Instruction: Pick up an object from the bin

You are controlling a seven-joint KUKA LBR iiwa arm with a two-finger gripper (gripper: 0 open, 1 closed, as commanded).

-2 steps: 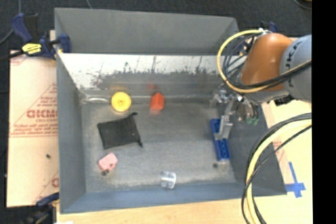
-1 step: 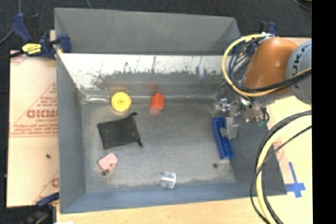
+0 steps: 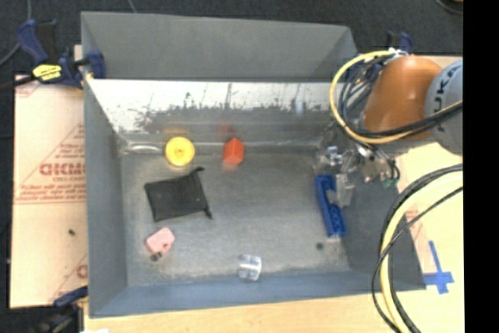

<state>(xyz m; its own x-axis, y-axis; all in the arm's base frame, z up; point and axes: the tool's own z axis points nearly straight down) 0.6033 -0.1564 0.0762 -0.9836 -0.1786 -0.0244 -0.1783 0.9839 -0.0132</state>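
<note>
As the tool (image 3: 343,171), whose opening cannot be told, is placed over the far end of the long blue plastic bar (image 3: 330,208) beside the right wall of the grey metal bin (image 3: 257,226), the bar may be caught off-centre and dropped, or the wall struck.

Along the back of the bin (image 3: 101,207) I see a yellow round disc (image 3: 180,151), an orange block (image 3: 233,153) near it; a black flat square (image 3: 178,197) lies below the disc; a pink piece (image 3: 160,241) sits nearer the front; a small clear piece (image 3: 249,267) rests by the front wall.
</note>
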